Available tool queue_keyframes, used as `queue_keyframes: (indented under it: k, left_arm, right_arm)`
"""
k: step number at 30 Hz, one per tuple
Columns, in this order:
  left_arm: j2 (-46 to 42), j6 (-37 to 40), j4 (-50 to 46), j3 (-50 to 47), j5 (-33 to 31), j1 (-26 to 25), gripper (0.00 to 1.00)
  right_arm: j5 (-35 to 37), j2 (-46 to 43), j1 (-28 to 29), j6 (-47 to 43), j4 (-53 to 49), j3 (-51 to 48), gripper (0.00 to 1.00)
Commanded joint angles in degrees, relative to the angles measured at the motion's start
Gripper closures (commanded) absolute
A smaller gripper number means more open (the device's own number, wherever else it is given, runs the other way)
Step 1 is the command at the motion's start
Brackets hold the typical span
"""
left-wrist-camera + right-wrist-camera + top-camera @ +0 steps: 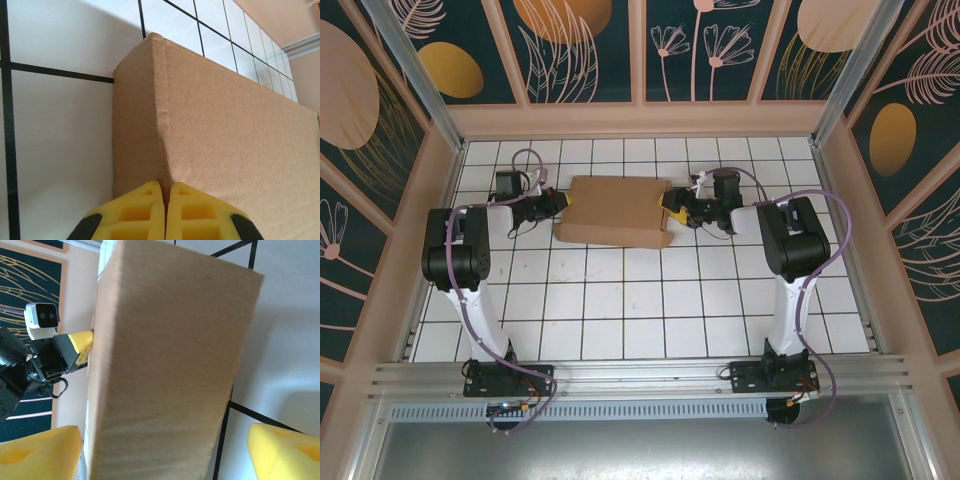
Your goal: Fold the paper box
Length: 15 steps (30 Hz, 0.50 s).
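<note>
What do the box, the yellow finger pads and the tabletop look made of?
Paper box: brown cardboard, matte, fibrous speckle, creased edges. Left gripper's pads: yellow, matte, moulded hollows; probably soft plastic or foam. Table: white, smooth, dark grid lines; tile or printed sheet, unclear.

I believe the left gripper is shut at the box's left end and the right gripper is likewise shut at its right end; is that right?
Not quite: the right gripper is open, not shut. The right wrist view shows its yellow fingers wide apart on either side of the paper box. The left gripper is indeed shut at the left end.
</note>
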Motion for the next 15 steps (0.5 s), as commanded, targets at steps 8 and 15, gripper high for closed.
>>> queue_keyframes:
  k: [8, 15]
  left_arm:
    - [4.9, 0.2, -8.5, -2.3, -5.0, 0.8, 1.0]
    - [-2.5, -1.4, -7.3, -2.5, -5.6, -0.4, 0.7]
  right_arm:
    - [-3.4, 4.9, 4.7, 5.8, -2.9, 5.1, 0.18]
    - [-4.5, 0.0, 3.7, 18.8, 11.8, -1.2, 0.52]
